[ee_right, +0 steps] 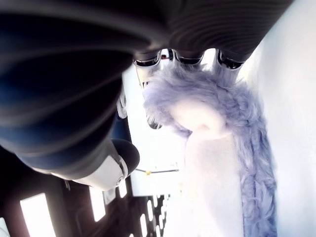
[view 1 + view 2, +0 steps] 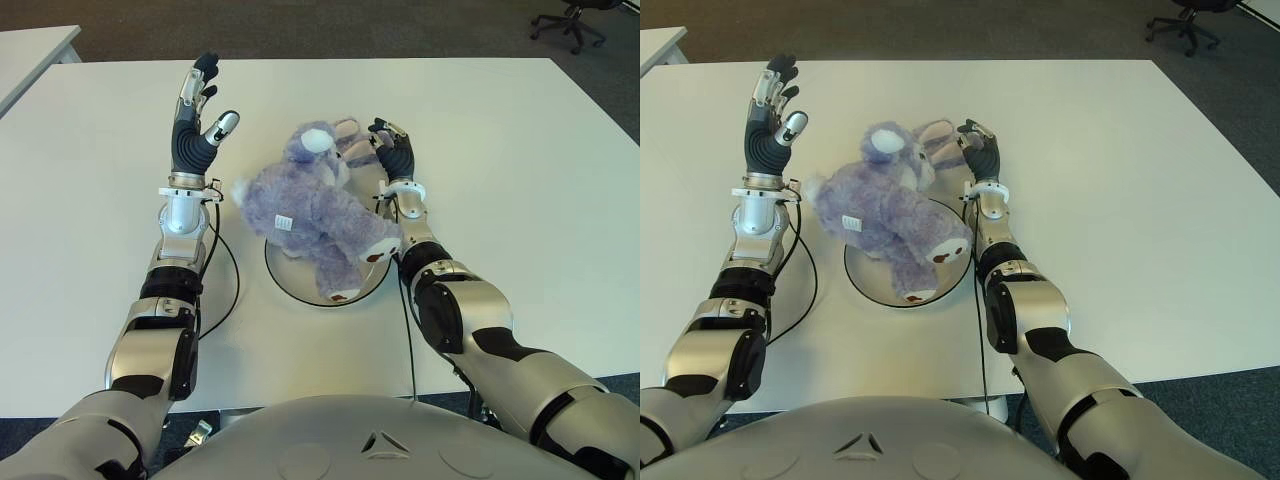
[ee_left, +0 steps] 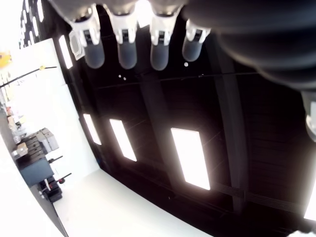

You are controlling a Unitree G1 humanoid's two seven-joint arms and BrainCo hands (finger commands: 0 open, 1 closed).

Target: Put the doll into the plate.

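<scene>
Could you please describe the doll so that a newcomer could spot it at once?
On the white table, look between the two hands at the round white plate. The doll lies across it: a fluffy lilac plush with long ears, the only soft thing there.

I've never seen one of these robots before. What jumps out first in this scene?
A fluffy purple doll sprawls over a round white plate in the middle of the white table, partly hanging over its rim. The right hand has its fingers at the doll's long ear, though a firm grip can't be confirmed. The left hand is raised upright left of the doll, open and holding nothing.
</scene>
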